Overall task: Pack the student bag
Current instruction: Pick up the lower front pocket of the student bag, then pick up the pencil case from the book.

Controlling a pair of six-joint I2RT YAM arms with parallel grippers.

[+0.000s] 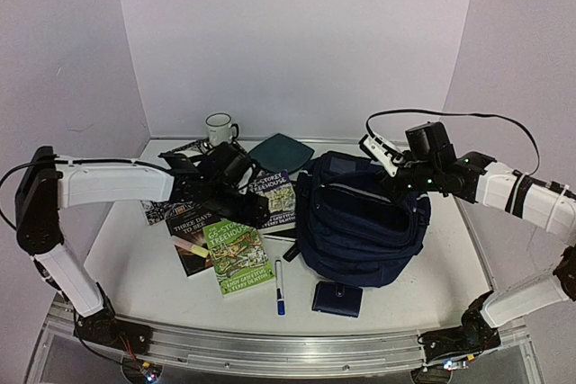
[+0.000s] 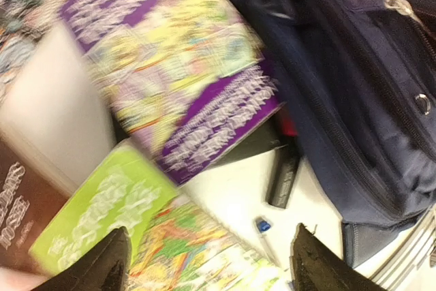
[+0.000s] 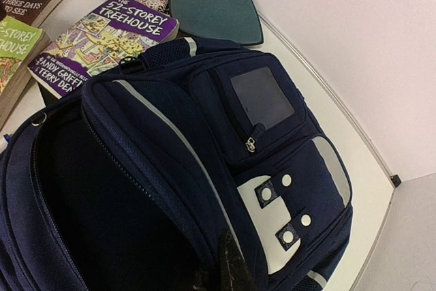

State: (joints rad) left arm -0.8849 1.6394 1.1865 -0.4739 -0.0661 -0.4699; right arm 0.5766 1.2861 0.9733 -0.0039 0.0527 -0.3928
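Right gripper [image 3: 226,267] has its fingers drawn together at the far right rim of the student bag [image 1: 360,231], seemingly pinching the fabric to keep the main compartment open. Left gripper [image 2: 212,265] hangs above the books, jaws spread wide and empty.

Packing looks barely begun. The bag, soft navy cloth with a pale stripe and metal zip pulls, lies right of centre on the white table [image 1: 135,267]. Its dark mouth gapes and, as far as can be seen, holds nothing.

Everything else lies outside it. Three glossy paperbacks, purple [image 3: 102,32], green [image 1: 237,256] and brown [image 1: 191,236], overlap to its left. A squarish matte teal plate [image 1: 279,150] sits beyond them, with a white mug [image 1: 219,129] farther left. A small flat navy wallet [image 1: 337,298] and a slim blue-capped pen [image 1: 280,287] lie at the near side.
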